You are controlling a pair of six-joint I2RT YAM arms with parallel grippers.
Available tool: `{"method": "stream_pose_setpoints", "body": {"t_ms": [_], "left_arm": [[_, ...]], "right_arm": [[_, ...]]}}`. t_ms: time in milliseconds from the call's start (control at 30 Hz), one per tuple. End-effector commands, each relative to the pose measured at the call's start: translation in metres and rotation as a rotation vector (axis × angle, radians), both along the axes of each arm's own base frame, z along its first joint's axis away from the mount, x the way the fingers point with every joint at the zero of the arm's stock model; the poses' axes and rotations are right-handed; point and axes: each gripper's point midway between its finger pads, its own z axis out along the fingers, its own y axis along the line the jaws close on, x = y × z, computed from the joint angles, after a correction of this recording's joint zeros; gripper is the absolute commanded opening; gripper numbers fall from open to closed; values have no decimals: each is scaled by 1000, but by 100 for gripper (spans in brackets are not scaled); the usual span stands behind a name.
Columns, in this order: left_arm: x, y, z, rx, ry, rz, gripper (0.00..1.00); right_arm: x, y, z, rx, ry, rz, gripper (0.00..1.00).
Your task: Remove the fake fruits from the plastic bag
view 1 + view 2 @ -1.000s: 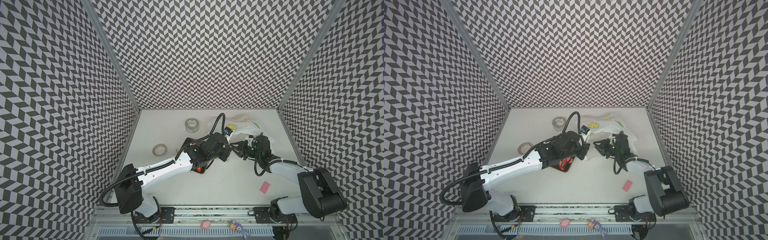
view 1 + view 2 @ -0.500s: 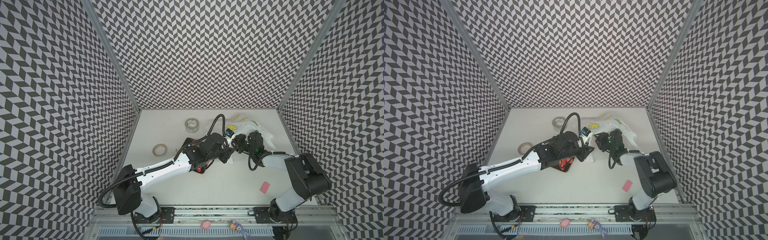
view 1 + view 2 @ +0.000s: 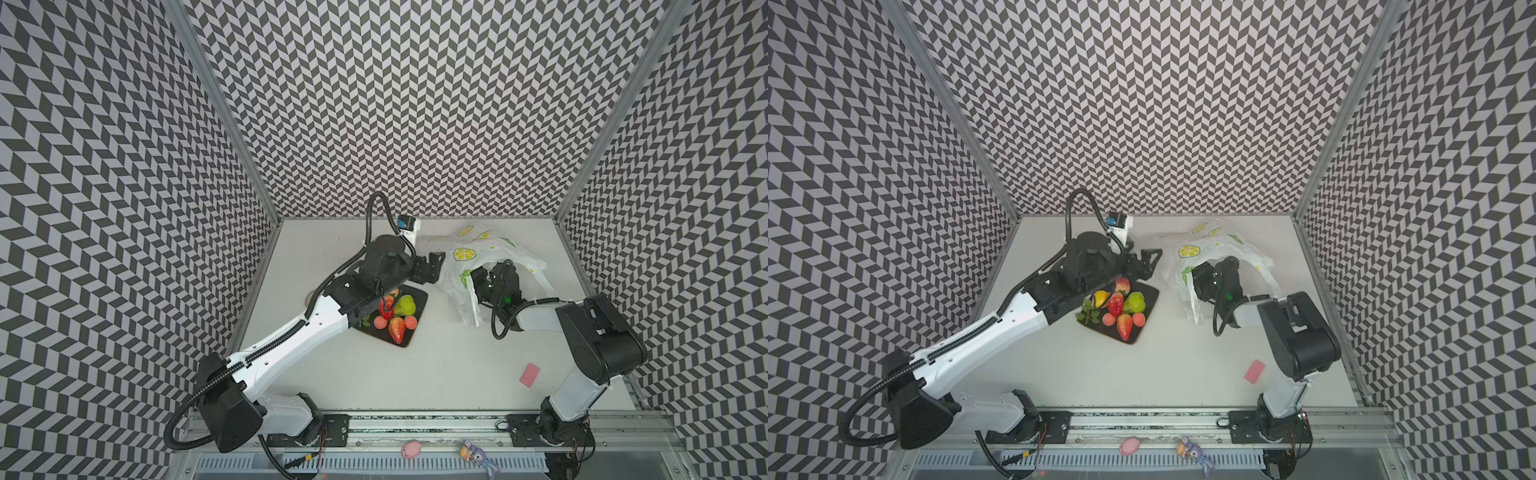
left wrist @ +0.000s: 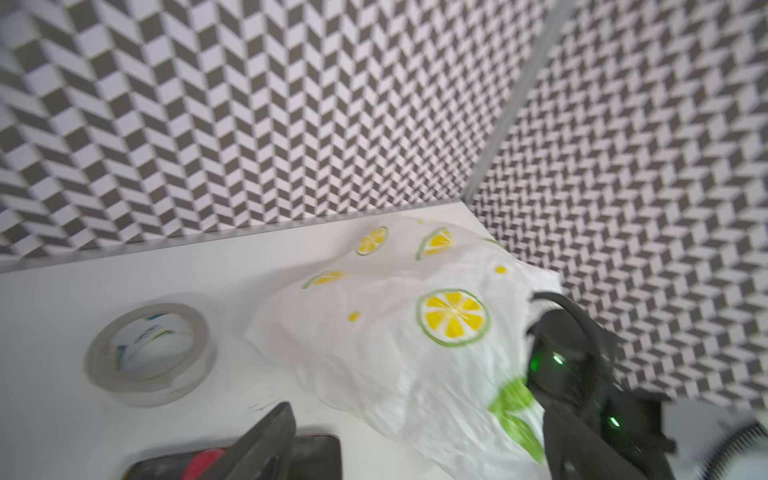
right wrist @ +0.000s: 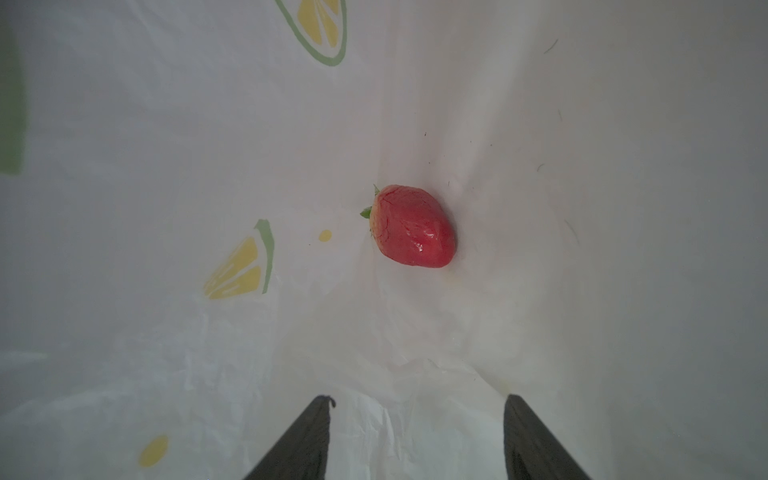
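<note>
**Right gripper [image 5: 417,398] inside the plastic bag [image 3: 469,253], jaws apart, nothing gripped**

Top views: the bag lies crumpled at the back right of the table [image 3: 436,374], seen in both top views. The right arm [image 3: 536,318] reaches into its mouth, and the film hides the fingertips. The left gripper [image 3: 1151,257] hangs just beside the bag's left edge, spread wide and empty; I cannot tell if it touches. The black tray [image 3: 1152,291], partly under the left arm, carries the fake fruits [image 3: 1116,303]: strawberries, a pear, a lemon with a sprig, peaches. A pink block [image 3: 529,375] lies well apart, near the right arm's base.

Left wrist: blurred. The lemon-print bag sits near a tape roll [image 4: 147,353], not touching it. Both left fingers show, one above the tray corner, the other in front of the right arm.

Right wrist: inside the bag. Both fingers stand wide apart with nothing between them. One red strawberry [image 5: 411,226] lies on the film ahead of the tips, clear of them.
</note>
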Motion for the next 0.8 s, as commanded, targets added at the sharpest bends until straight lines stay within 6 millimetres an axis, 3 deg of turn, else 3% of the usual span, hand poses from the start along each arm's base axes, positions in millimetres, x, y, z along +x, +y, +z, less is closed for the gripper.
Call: {"method": "stream_pose_setpoints", "body": {"t_ms": [0, 167, 333, 367, 500, 767], "left_arm": [[45, 17, -55, 51, 159, 119, 93], [112, 6, -92, 98, 210, 150, 93], [162, -22, -123, 104, 264, 115, 94], [169, -24, -126, 96, 283, 120, 100], [176, -24, -129, 54, 353, 165, 100], [153, 29, -155, -109, 731, 495, 98]], "right_arm": [[2, 2, 10, -48, -86, 8, 67], [-3, 0, 5, -112, -104, 29, 68], [-7, -2, 10, -166, -126, 49, 68], [-7, -2, 11, -174, -130, 53, 68], [-6, -2, 16, -191, -142, 60, 69], [-9, -1, 12, -180, -136, 69, 69]]}}
